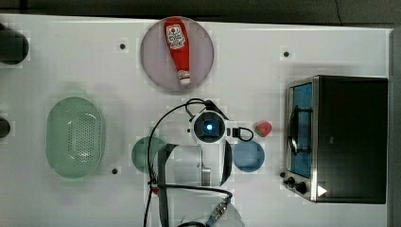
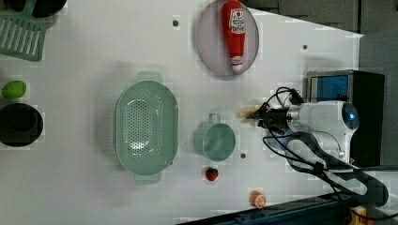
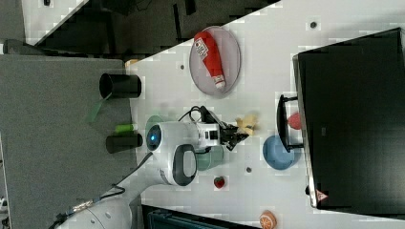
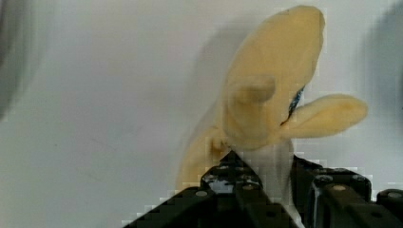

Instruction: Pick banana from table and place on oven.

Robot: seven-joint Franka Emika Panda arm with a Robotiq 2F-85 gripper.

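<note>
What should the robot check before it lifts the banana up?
1. Banana between the gripper's fingers: ok, the wrist view shows them either side of it.
2. Grip firm enough to lift: cannot tell.
3. Banana off the table: cannot tell.
4. Oven top free for the banana: ok, its black top looks bare.
5. Way to the oven: watch out, a blue bowl and a red strawberry lie between.

Legible text: none. My ketchup bottle carries a white label, its wording unreadable. My oven bears a small triangular warning sign.
</note>
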